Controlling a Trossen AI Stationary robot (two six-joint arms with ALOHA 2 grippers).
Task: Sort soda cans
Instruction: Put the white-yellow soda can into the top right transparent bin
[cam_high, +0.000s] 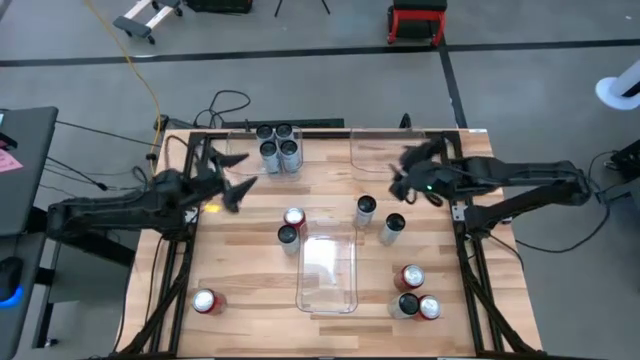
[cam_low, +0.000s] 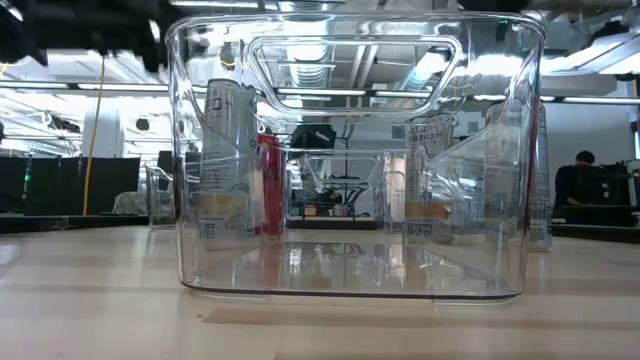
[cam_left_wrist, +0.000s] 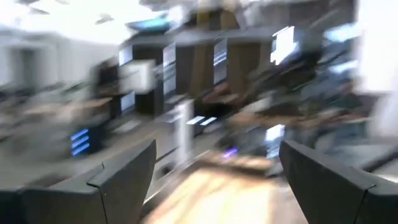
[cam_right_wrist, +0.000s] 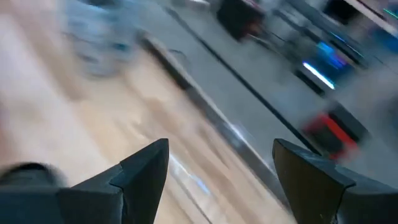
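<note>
Soda cans stand upright on the wooden table. Several silver-grey ones sit in a clear bin at the far left. A red can and a dark can stand left of centre. Two more cans stand right of centre. Three cans cluster at the near right. One red can stands at the near left. My left gripper hovers open by the left edge. My right gripper hovers open at the far right. Neither holds anything.
An empty clear bin stands at the near centre and fills the low view. Another clear bin stands at the far right. Bare wood lies at the table's left and between the can groups.
</note>
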